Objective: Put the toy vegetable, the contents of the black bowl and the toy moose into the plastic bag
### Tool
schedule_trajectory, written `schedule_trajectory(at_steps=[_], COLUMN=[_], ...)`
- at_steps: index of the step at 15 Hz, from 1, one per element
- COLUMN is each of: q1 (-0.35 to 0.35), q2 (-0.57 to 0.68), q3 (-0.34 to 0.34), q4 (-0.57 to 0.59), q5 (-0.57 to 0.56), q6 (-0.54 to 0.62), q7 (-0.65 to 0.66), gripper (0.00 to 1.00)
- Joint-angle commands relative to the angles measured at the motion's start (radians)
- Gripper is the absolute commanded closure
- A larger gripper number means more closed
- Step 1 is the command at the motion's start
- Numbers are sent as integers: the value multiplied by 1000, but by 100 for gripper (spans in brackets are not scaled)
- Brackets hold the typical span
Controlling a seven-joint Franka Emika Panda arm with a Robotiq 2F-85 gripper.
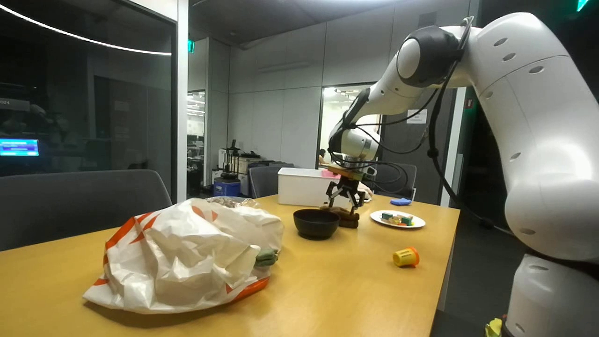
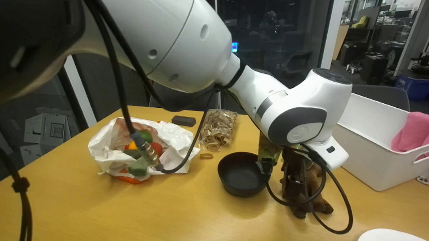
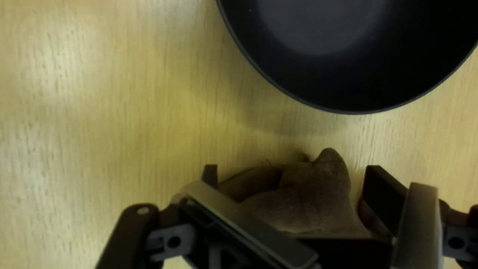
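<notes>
Just beside the bowl (image 3: 343, 56), the moose (image 3: 306, 201) is straddled by the gripper (image 1: 342, 208), whose jaws are parted, so a squeeze seems called for.

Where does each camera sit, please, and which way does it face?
An exterior view: low over the table, facing past the plastic bag; arm at right.
An exterior view: near the arm, facing down across the table, white box at right; arm in front.
Wrist view: on the wrist, facing down at black bowl and toy moose; open jaws at bottom.
Both exterior views share bag, bowl and moose.
</notes>
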Motion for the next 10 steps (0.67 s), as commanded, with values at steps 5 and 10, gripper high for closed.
schedule_trajectory(at_steps=[5,10], q1=[7,-20], q2=[85,107], q3=[-38,-24], q4=[75,111], q5=[-115,-92], q6=[111,60], q7=[46,27], gripper=[26,64])
